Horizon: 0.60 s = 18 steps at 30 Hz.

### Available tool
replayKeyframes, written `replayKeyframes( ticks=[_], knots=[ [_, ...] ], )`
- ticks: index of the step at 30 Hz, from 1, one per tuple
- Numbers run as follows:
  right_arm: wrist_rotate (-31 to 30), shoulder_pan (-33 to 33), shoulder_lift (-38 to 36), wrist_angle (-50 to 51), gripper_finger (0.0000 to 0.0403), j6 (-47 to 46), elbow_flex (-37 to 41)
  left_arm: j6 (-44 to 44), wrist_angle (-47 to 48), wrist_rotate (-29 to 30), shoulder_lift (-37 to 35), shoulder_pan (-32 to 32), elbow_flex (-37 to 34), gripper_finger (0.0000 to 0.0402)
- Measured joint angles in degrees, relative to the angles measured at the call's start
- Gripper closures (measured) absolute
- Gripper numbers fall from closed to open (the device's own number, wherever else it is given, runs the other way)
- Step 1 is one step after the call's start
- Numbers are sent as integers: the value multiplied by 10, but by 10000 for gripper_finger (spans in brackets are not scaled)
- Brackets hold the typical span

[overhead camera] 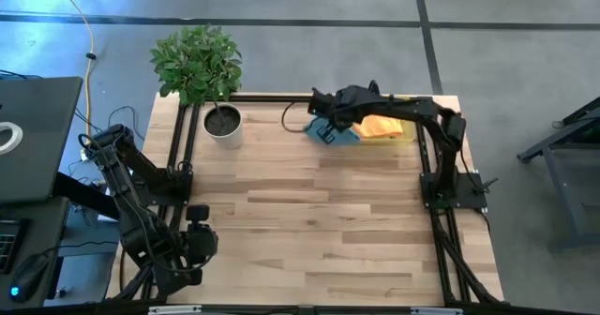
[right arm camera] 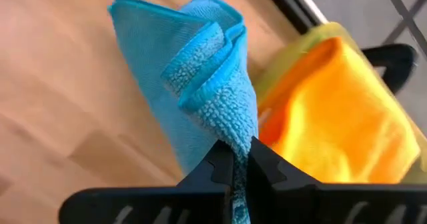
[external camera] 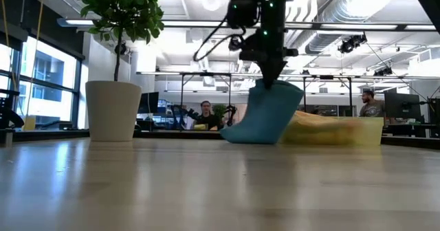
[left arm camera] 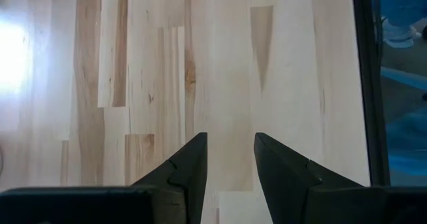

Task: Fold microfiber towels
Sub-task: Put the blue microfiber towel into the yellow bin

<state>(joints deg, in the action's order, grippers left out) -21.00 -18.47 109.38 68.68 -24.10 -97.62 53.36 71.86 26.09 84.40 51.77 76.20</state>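
A light blue microfiber towel (right arm camera: pixel 200 84) hangs bunched below my right gripper (right arm camera: pixel 240 154), which is shut on it near the table's far edge, left of a translucent yellow tray (overhead camera: pixel 405 129). An orange towel (right arm camera: pixel 333 111) lies in the tray on top of a pile. In the low view the blue towel (external camera: pixel 265 117) hangs in front of the tray (external camera: pixel 344 131). My left gripper (left arm camera: pixel 230 144) waits open over bare wood at the near left (overhead camera: pixel 199 235). The other towels are hidden. My right gripper pinches a bunched part of the blue towel (right arm camera: pixel 239 129) between its two fingers, several layers together. The fingers come from above, slanting down. The towel hangs below them in loose folds, and its lower end (external camera: pixel 234 136) reaches down to the table top.
A potted plant in a white pot (overhead camera: pixel 223 123) stands at the far left. The wooden table (overhead camera: pixel 309 231) has a dark frame rail along its far edge (overhead camera: pixel 272 97). People sit at desks in the room beyond (external camera: pixel 205 114).
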Motion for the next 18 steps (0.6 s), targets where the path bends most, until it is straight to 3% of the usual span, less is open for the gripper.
replayKeyframes(
  ticks=[12,18],
  knots=[
    [0,-91,-32,24,402,1,0,11,22,-1,0,0,0,287],
    [-36,-122,-77,87,402,-28,-1,26,23,-1,0,0,0,287]
  ],
)
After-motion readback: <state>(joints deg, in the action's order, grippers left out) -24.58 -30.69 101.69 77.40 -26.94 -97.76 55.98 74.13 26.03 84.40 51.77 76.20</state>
